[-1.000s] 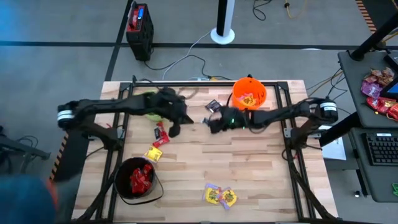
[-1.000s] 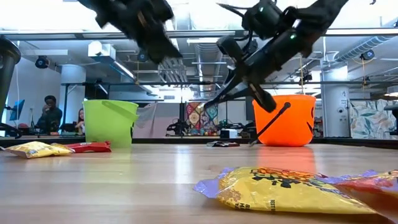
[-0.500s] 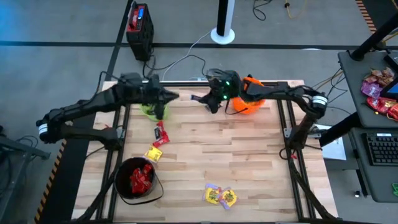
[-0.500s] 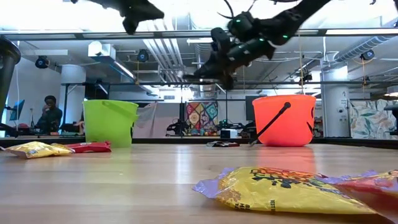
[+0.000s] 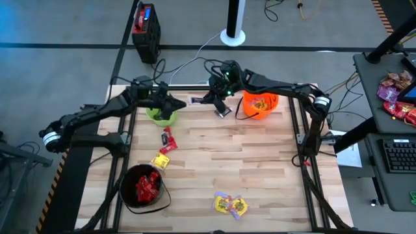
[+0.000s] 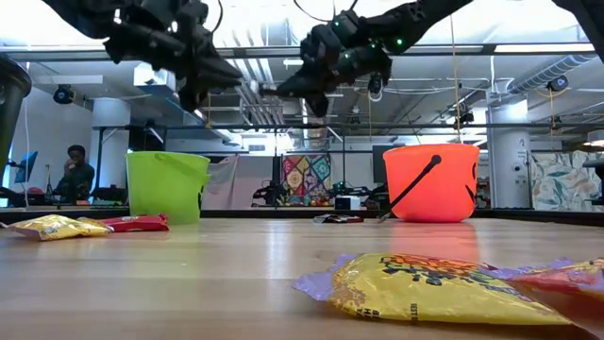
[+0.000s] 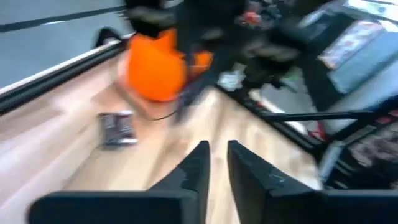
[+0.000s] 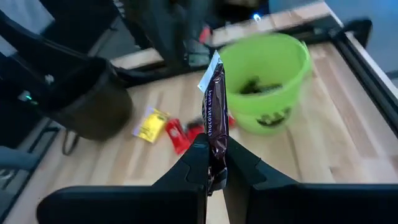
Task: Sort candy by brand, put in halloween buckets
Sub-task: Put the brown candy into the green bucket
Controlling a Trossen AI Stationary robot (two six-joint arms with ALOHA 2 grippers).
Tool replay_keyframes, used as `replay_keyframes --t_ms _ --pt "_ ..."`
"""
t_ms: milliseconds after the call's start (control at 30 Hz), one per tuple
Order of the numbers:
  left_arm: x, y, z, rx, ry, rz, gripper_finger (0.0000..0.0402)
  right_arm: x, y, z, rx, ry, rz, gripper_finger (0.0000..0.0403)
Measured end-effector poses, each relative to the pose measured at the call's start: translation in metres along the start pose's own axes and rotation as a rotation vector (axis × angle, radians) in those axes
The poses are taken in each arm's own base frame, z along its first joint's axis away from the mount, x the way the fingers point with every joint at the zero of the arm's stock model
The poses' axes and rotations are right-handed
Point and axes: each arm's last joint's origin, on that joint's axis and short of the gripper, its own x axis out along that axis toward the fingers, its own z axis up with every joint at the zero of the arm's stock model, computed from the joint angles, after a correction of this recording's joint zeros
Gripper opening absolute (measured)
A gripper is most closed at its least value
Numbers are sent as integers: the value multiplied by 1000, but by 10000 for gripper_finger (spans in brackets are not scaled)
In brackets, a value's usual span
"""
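Note:
My right gripper point(image 8: 214, 146) hangs high over the table's far middle point(image 5: 212, 97), shut on a dark brown candy bar point(image 8: 216, 102). The lime green bucket point(image 5: 161, 116) stands to its left, with dark candy inside point(image 8: 252, 86). My left gripper point(image 7: 215, 163) hovers above that bucket's far right rim point(image 5: 177, 103), open by a narrow gap, with nothing in it. A dark silver candy point(image 5: 223, 109) lies flat beside the orange bucket point(image 5: 260, 104). A red candy point(image 5: 169, 140) and a yellow one point(image 5: 160, 160) lie near the black bucket point(image 5: 143, 188). My right gripper pinches the candy bar's near end point(image 8: 216, 142) between its two fingers. The fingers come about level from the table's right and lie along the bar. The bar stands on edge and juts out past the fingertips toward the green bucket, lifted clear of the table.
The black bucket holds red candy point(image 5: 147, 185). Yellow and purple packets point(image 5: 231, 205) lie at the near edge. A black frame point(image 5: 296, 130) runs along the table's sides. People sit beyond the table point(image 6: 75, 170).
My right gripper has risen from the table's middle, gone toward the far edge and a little left past the orange bucket, and rolled. My left gripper has gone up and toward the far edge, from beside the red candy to above the green bucket.

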Motion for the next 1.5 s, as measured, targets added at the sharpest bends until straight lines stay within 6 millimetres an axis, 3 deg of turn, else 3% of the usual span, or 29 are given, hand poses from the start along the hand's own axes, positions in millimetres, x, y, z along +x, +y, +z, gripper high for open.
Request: replay_keyframes --t_ms 300,533,700,933,1067,1333,1500 --pt "1 2 1 139 -93 -11 152 3 13 26 -60 -81 39 18" --pt "-2 -6 15 216 -139 -31 181 9 22 32 -82 -112 42 18" --pt "-3 -8 19 251 -142 -30 140 10 24 32 -80 -110 39 18" --pt "-3 -7 18 263 -140 -20 13 11 26 31 -71 -105 38 18" --pt "-3 -7 19 245 -149 5 8 12 25 32 -23 -106 10 32" --pt "-6 -8 23 196 -108 40 1 12 24 32 76 -111 -10 103" --pt "-19 -16 35 226 40 218 1 9 20 32 141 -115 -25 133"
